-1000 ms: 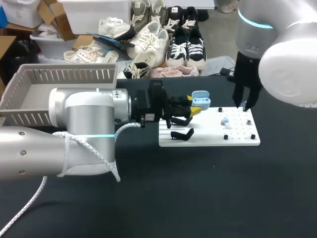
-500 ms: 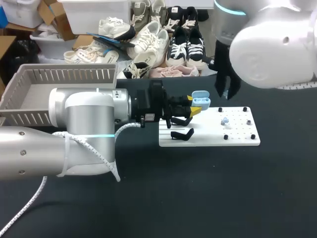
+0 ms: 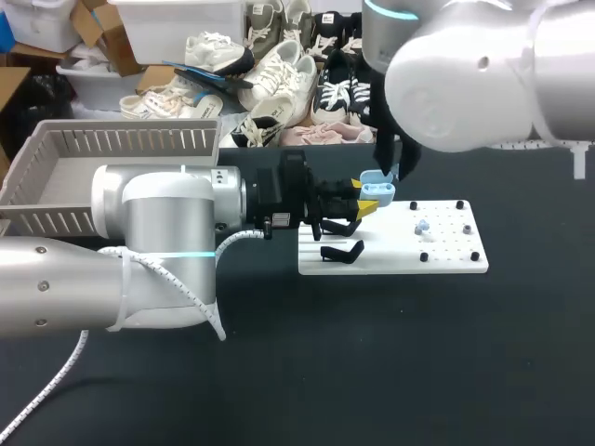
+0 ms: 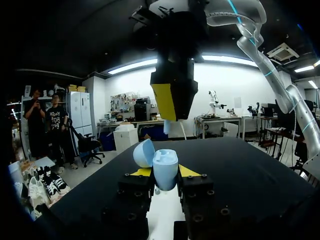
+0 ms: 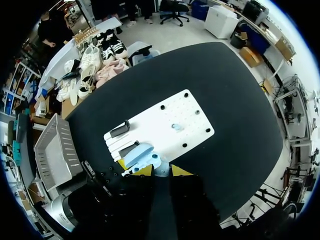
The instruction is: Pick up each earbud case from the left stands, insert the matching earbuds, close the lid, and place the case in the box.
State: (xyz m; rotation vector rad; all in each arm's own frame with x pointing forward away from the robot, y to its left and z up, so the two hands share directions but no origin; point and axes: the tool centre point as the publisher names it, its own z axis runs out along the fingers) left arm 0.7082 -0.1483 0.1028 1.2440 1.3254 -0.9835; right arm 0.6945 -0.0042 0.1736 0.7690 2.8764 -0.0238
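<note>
One change: the right arm has swung from over the white board (image 3: 446, 258)'s right end to straight above the earbud case (image 4: 164, 167). Right gripper (image 5: 161, 171) hangs just above it, grip can't tell. Left gripper (image 4: 165, 172) is clamped on the case over the board's left end. Case body upright, mouth up, lid hinged open toward the far table edge.

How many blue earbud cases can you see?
1. The blue earbud case, lid open, is gripped between the left gripper's fingers, near the white board, with the right gripper just over it. Others might be hidden behind the arms.
</note>
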